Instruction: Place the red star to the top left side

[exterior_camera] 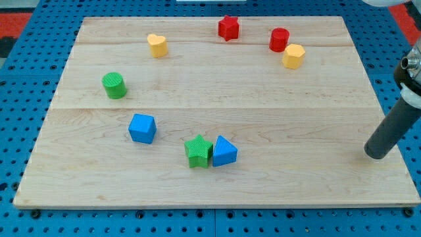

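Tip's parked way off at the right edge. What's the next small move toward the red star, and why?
Probably sweep my tip up toward the view's top and left, ending just right of the red star. It must pass the red cylinder and yellow hexagon, so skirt them first.

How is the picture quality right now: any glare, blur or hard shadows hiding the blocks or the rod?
Camera view: lighting even, soft shadows only; mild sheen on the board, no glare on blocks; red star sharp and unobstructed near the view's top; my tip slightly soft, far off at the view's right, upper rod cropped.
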Tool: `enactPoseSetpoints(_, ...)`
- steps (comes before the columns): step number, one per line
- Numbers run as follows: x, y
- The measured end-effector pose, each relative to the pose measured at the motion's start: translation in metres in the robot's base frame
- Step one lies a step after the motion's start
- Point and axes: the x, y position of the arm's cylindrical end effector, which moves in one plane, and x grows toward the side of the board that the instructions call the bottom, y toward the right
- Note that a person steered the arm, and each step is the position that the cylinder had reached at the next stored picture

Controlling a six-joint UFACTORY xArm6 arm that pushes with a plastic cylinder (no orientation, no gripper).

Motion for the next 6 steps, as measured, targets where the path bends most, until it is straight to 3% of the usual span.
enactPoseSetpoints(3,0.000,0.000)
enactPoseSetpoints(5,-0.039,-0.045)
enactPoseSetpoints(6,-0.049,-0.097)
